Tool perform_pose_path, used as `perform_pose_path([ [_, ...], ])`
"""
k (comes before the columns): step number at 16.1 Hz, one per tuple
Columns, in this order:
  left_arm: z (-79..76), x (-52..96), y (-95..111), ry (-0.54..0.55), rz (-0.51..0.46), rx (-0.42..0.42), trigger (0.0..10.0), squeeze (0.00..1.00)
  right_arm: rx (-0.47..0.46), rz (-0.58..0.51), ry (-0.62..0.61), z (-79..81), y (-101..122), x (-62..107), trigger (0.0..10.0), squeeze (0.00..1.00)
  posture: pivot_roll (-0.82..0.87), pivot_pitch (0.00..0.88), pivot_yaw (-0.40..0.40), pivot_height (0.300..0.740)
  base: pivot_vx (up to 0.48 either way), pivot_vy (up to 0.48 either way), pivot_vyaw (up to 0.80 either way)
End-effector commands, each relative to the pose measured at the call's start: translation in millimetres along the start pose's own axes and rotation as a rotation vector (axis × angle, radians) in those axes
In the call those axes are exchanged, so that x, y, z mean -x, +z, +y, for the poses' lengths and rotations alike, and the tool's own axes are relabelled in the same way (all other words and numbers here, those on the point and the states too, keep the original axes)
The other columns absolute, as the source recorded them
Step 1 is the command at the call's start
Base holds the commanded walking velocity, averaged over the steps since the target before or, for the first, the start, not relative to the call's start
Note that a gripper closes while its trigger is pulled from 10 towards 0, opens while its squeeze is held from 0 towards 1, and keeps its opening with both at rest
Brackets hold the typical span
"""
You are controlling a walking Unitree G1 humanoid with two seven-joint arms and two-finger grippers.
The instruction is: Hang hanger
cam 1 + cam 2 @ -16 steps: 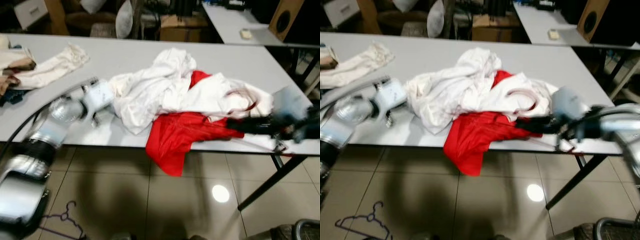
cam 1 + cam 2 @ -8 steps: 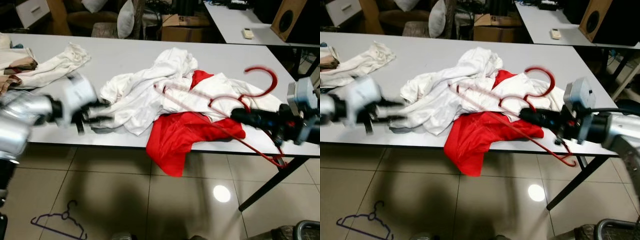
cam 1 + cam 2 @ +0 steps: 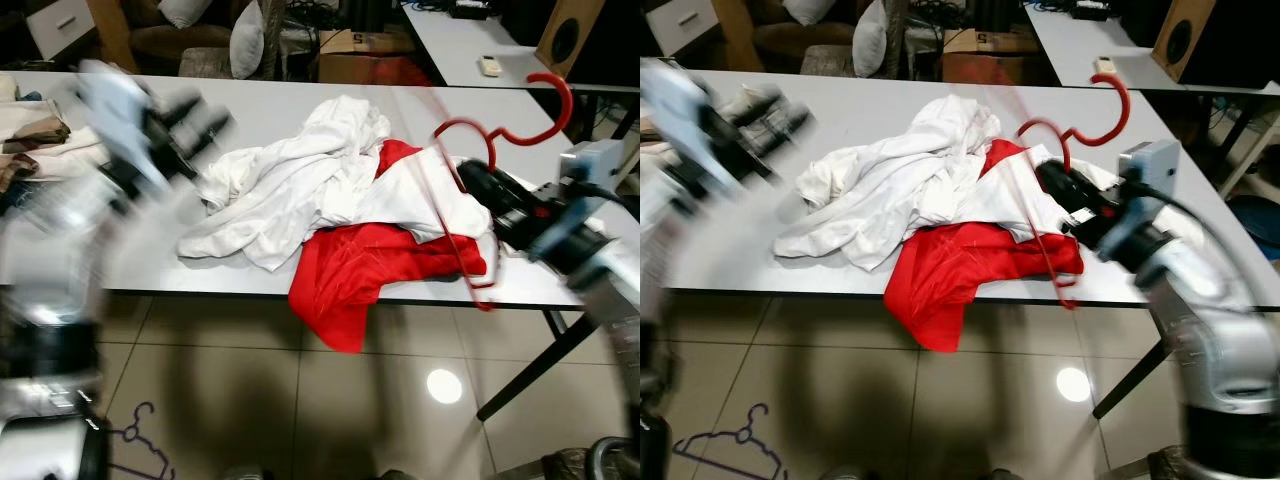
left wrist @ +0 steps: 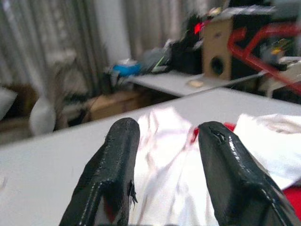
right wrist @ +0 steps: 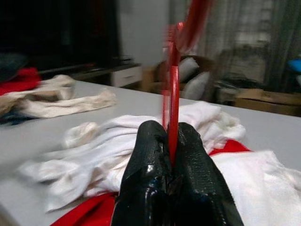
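Grey surface [image 3: 250,110] carries heaped clothes [image 3: 330,190]; right pincer [image 5: 170,141] clamps the red hanger [image 3: 500,135] aloft, left pincer [image 4: 164,141] apart; hanging remains undone.

I see a bright red plastic hanger [image 3: 1072,135] pinched between the black fingers [image 5: 188,155] of my right gripper [image 5: 169,150], above a plain pale grey table [image 3: 300,110] that carries a heap of plain white cloth [image 3: 300,190] over a solid red garment [image 3: 350,270]. My left gripper [image 4: 167,165] has glossy black fingers [image 4: 117,160] on a silver arm. On the beige tiled floor [image 3: 250,400] lies a purple wire hanger [image 3: 135,450].
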State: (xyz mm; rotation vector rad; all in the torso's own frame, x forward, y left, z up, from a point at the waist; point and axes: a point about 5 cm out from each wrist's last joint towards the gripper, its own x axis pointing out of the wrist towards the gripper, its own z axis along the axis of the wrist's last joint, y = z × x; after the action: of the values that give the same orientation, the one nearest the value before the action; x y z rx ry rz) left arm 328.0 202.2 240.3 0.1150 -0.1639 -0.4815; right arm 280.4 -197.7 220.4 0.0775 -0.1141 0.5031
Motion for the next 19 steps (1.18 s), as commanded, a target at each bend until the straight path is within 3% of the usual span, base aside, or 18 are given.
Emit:
perform_pose_path([
  [1, -0.2, 1.2, -0.2, 0.051, 0.020, -0.006, 10.0, 0.00, 0.031, -0.039, -0.071, -1.1, 5.8, 2.4, 10.0, 0.00, -0.07, 0.000, 0.032, 0.740, 0.000, 0.000, 0.00],
  [3, -36.7, 2.3, -17.8, 0.058, 0.005, 0.002, 10.0, 0.00, 0.033, 0.038, -0.167, 9.5, -23.4, 7.1, 10.0, 0.00, -0.07, 0.000, 0.034, 0.740, 0.000, 0.000, 0.00],
  [5, -54.9, 7.2, -39.0, 0.088, 0.086, 0.009, 10.0, 0.00, -0.011, 0.033, -0.209, 23.8, -32.6, 12.0, 10.0, 0.00, -0.09, 0.000, 0.029, 0.740, 0.000, 0.457, 0.00],
  [6, -62.7, 9.6, -42.5, 0.070, 0.100, -0.026, 10.0, 0.00, -0.037, 0.015, -0.260, 27.1, -33.6, 13.9, 10.0, 0.00, -0.08, 0.000, 0.024, 0.740, 0.000, 0.480, 0.00],
  [8, -65.1, 13.8, -44.1, 0.087, 0.105, -0.016, 10.0, 0.00, -0.077, -0.013, -0.327, 32.6, -35.9, 12.4, 10.0, 0.00, -0.08, 0.014, 0.010, 0.740, 0.000, 0.480, 0.00],
  [12, -63.8, 20.0, -47.2, 0.138, 0.133, -0.019, 10.0, 0.00, -0.067, -0.005, -0.312, 46.0, -42.0, 8.0, 10.0, 0.00, -0.07, 0.015, 0.001, 0.740, 0.000, 0.480, 0.00],
  [19, -71.4, 13.0, -47.0, 0.133, 0.138, -0.017, 10.0, 0.00, -0.009, -0.010, -0.306, 50.0, -43.8, 0.5, 10.0, 0.00, -0.07, 0.000, -0.009, 0.740, 0.000, 0.480, 0.00],
])
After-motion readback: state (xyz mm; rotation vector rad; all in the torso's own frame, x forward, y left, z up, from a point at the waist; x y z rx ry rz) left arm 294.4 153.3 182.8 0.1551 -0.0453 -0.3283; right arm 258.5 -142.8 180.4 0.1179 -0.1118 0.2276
